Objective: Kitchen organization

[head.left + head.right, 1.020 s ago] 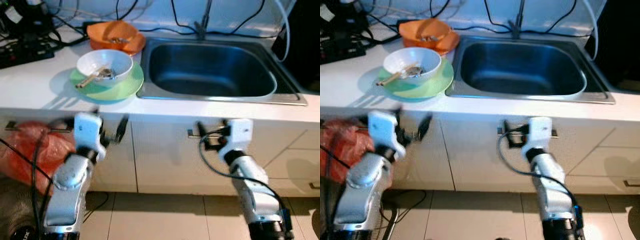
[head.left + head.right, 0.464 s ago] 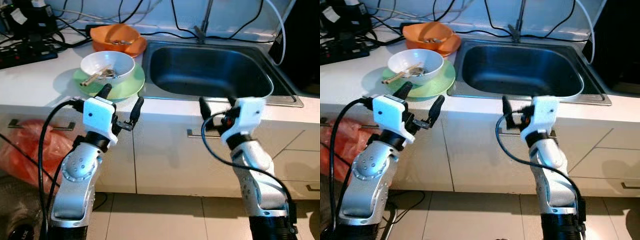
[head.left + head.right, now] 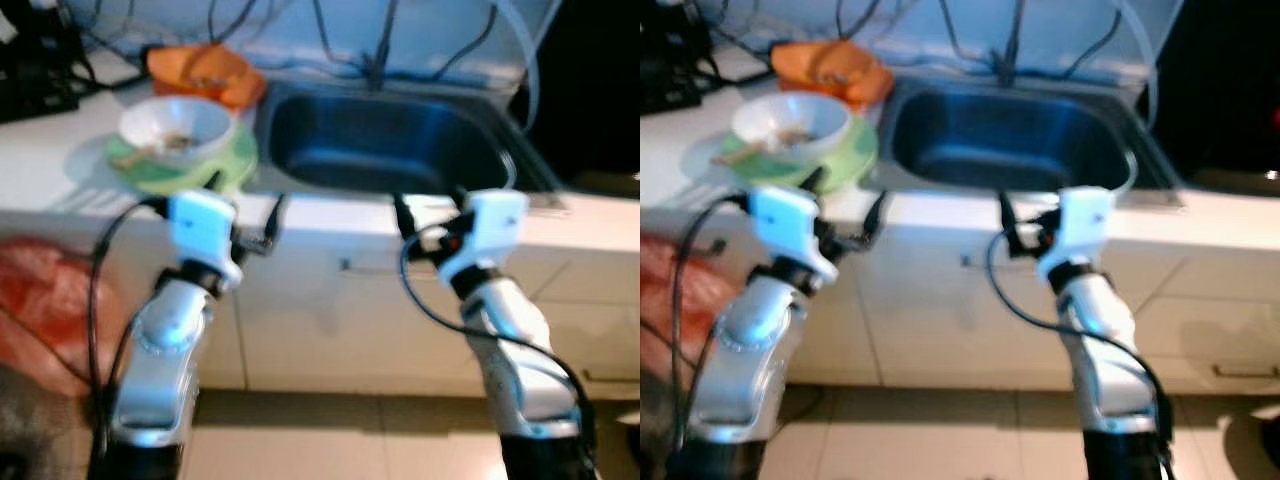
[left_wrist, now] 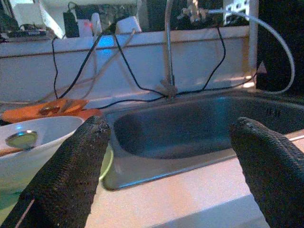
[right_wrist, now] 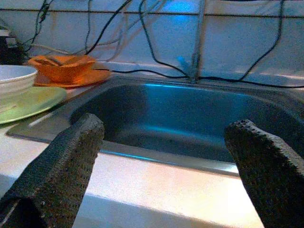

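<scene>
left gripper [image 3: 243, 200] spread, near bowl [image 3: 172, 124] for pickup | right gripper [image 3: 430, 215] spread, near sink [image 3: 395, 140], ready

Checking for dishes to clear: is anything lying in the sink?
No, the sink basin looks bare in the right wrist view.
</scene>
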You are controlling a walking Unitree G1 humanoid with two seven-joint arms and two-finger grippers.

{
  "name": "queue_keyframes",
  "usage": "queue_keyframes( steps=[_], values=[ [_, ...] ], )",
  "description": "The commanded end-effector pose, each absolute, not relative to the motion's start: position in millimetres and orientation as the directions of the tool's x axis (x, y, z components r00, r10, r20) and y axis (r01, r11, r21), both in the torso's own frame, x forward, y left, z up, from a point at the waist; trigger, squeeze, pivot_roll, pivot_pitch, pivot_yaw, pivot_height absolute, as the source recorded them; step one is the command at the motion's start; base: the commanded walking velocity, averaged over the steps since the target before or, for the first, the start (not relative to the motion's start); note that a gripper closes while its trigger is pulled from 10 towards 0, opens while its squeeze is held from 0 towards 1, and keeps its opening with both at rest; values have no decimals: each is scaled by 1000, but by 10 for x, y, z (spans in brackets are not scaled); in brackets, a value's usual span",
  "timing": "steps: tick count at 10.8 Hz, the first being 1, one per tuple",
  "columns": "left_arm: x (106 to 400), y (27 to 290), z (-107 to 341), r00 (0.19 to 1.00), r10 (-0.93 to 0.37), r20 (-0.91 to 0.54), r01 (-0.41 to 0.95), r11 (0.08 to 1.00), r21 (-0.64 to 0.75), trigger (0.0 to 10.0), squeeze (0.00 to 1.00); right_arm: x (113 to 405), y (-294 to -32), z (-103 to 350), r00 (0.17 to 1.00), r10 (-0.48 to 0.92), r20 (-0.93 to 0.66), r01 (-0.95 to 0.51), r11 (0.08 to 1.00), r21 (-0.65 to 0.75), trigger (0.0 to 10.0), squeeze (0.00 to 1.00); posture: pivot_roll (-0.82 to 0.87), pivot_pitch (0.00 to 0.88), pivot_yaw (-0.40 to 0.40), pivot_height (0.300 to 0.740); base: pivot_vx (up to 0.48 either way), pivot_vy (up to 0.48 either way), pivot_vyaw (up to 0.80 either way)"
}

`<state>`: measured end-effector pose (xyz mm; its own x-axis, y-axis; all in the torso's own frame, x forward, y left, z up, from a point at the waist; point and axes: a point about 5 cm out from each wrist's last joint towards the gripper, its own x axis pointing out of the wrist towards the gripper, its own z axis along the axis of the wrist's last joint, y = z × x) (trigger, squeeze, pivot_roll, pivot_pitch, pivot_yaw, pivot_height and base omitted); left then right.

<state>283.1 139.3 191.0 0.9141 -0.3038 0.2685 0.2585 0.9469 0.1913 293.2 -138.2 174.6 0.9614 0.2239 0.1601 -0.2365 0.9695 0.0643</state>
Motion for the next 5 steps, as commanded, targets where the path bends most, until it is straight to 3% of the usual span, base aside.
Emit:
queue_keyframes(
  steps=[1, 3, 5],
  values=[
    [2842, 1412, 1885, 921, -297, 253, 253, 948, 192, 10000, 0, 2915, -1349, 1808, 953, 245, 178, -260, 963, 68, 10000, 0, 27, 33, -72, 740, 0, -472, 0],
    [2852, 1411, 1878, 921, -296, 252, 253, 948, 191, 10000, 0, 2923, -1343, 1816, 957, 236, 170, -248, 967, 52, 10000, 0, 27, 30, -73, 740, 0, -472, 0],
    [2870, 1443, 1884, 923, -281, 262, 246, 956, 158, 10000, 0, 2946, -1316, 1807, 959, 234, 160, -244, 968, 51, 10000, 0, 31, 22, -70, 740, 0, 0, 0]
  ],
)
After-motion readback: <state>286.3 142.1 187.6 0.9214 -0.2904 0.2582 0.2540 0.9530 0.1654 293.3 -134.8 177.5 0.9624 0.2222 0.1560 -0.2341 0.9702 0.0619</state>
